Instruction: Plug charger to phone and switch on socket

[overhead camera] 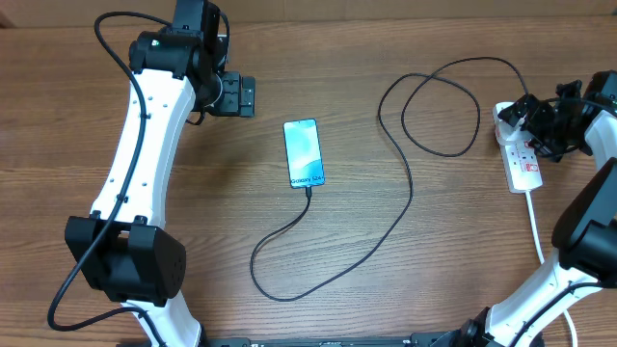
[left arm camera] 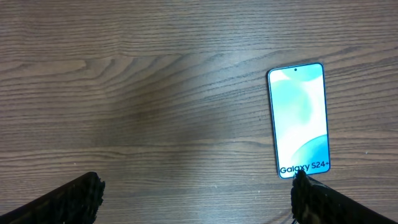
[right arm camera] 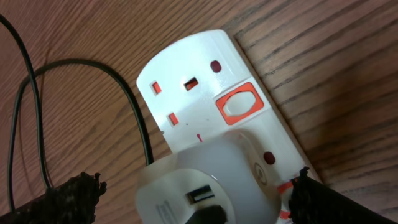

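Charger [overhead camera: 412, 190], a long thin black cable, looks plugged into the flat blue-screen phone [overhead camera: 303, 152], so my wide-open right gripper [right arm camera: 196, 199] hovers by the long white socket's [right arm camera: 186, 93] red switch [right arm camera: 239, 106].

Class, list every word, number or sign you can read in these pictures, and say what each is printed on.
"Galaxy S24+": on the phone, at the foot of its screen.
Grey print on the white adapter plugged into the socket: too small to read.
Red marks on the socket, overhead view: too blurred to read.
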You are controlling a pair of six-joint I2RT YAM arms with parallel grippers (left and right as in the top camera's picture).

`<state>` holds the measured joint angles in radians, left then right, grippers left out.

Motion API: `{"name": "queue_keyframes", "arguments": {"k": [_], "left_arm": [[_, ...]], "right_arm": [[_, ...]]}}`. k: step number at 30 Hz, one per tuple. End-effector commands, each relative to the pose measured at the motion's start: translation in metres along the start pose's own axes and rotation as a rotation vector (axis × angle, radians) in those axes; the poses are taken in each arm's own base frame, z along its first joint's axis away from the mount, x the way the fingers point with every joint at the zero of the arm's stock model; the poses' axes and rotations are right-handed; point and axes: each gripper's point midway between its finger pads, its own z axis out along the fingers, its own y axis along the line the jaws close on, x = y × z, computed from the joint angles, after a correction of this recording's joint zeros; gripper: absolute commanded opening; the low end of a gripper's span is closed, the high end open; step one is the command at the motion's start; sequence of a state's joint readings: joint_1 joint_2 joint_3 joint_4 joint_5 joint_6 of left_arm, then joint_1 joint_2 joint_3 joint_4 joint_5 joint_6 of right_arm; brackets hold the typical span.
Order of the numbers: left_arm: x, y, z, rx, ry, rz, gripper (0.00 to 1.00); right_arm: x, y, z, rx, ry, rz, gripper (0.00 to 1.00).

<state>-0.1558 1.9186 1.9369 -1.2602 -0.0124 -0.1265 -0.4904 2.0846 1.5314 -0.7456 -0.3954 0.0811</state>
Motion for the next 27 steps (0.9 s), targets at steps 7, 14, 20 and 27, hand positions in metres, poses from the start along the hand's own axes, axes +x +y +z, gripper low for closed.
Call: {"name": "queue_keyframes", "arguments": {"k": [7,14,20,27], "left_arm": [[-0.001,0.000,0.003,-0.006,0.002,0.016,1.00],[-0.001,0.000,0.003,-0.006,0.002,0.016,1.00],[-0.001,0.000,0.003,-0.006,0.002,0.016,1.00],[-0.001,0.000,0.003,-0.006,0.002,0.016,1.00]], "right_arm": [[-0.001,0.016,0.008,-0.010,-0.002,-0.047,1.00],[0.001,0.015,0.008,-0.006,0.007,-0.038,1.00],[-0.008,0.002,0.007,0.075,-0.033,-0.062,1.00],[-0.008,0.003,0.007,0.064,-0.030,-0.069,1.00]]}}
